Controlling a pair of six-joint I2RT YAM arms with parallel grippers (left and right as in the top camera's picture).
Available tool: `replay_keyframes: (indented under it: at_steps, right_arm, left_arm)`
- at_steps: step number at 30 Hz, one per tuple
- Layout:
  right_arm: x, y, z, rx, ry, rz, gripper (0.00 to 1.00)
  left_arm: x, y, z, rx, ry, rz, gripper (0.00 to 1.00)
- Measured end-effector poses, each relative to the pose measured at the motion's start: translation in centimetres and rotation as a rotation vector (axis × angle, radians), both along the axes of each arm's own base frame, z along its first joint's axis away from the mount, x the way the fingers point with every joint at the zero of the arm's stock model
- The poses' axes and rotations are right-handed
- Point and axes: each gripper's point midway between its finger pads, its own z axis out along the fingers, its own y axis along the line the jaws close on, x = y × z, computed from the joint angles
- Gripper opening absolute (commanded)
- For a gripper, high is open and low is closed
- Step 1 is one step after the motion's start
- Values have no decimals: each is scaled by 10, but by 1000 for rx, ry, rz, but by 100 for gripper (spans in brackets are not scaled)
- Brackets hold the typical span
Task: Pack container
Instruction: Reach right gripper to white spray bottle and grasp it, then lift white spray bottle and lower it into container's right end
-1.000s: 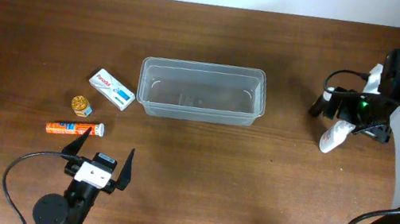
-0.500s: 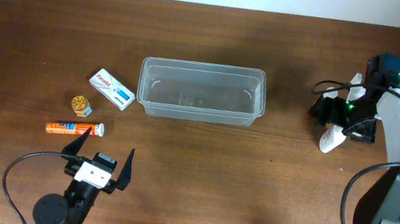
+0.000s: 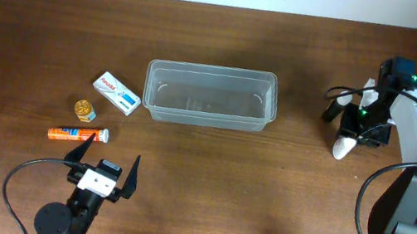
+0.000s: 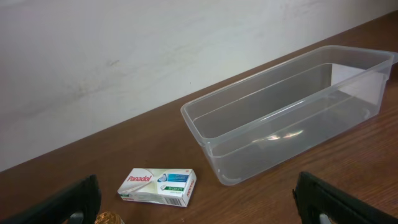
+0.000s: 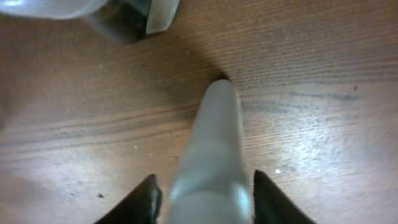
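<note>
Brown tabletop was seen overhead, the container [image 3: 211,96] mid-table, long axis left-right. Right of it, the right claw [image 3: 348,134] was set over a white tube [image 3: 342,148]; the left claw [image 3: 106,161], spread, was parked before its left end. From the left wrist, a box [image 4: 158,186] was shown left of the container. From the right wrist, the tube was straddled lengthwise; pinching could not be told.

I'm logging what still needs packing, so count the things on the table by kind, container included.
Clear container: 1
Medicine box: 1
Tubes: 2, the orange tube and the white tube
Small gold round item: 1
Black white-capped bottle: 1
Total: 6
</note>
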Motion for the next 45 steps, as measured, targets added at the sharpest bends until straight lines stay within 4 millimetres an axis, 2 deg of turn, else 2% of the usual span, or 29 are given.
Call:
replay_keyframes:
  at_steps: [10, 17, 22, 28, 33, 37, 39, 44, 45]
  right_arm:
    - [0, -2, 0, -9, 0, 13, 17]
    - [-1, -1, 1, -9, 5, 12, 16]
    - [-10, 1, 4, 4, 44, 11, 16]
    - [-2, 8, 33, 49, 16, 14, 17]
    - [10, 23, 68, 114, -58, 49, 17]
    - [19, 43, 99, 125, -134, 108, 17]
    - [23, 61, 116, 125, -183, 156, 17]
    - [37, 123, 147, 133, -320, 320, 18]
    - [43, 144, 151, 134, -359, 374, 17]
  left_arm:
    - [0, 0, 0, 0, 0, 0, 100]
    - [0, 0, 0, 0, 0, 0, 100]
    - [0, 0, 0, 0, 0, 0, 100]
    - [0, 0, 0, 0, 0, 0, 100]
    - [0, 0, 0, 0, 0, 0, 100]
    - [0, 0, 0, 0, 0, 0, 100]
    - [0, 0, 0, 0, 0, 0, 100]
    - [0, 0, 0, 0, 0, 0, 100]
    - [0, 0, 0, 0, 0, 0, 100]
